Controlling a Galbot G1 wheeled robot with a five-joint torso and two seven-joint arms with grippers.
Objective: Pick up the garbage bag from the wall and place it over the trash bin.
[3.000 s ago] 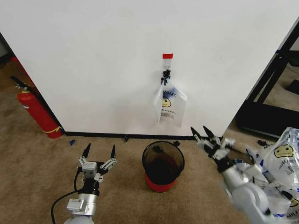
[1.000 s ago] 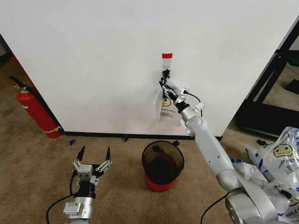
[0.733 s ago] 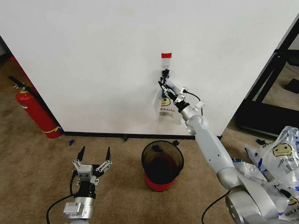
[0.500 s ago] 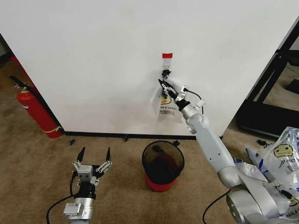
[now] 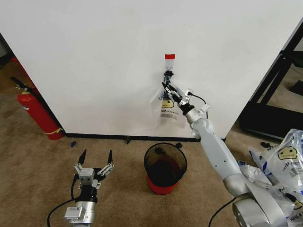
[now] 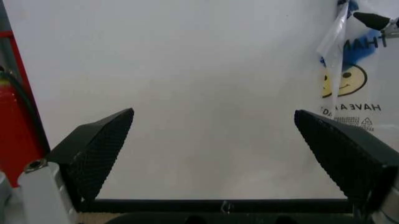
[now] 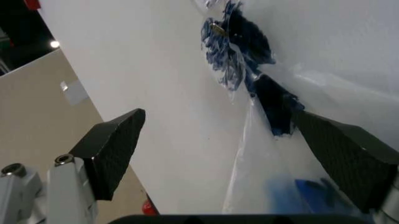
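Right gripper (image 5: 168, 89), arm outstretched, gapes wide at the garbage bag (image 5: 166, 108).

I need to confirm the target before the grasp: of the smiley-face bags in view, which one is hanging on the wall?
The garbage bag on the hook under the red tape tag, where the open right gripper reaches. The heap of smiley bags lies on the floor.

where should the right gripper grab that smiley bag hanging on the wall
Probably at the bunched blue neck of the garbage bag just under the hook, coming straight at the wall. The plastic gathers narrow there; lower down it hangs wide and flat. The open right gripper already points there.
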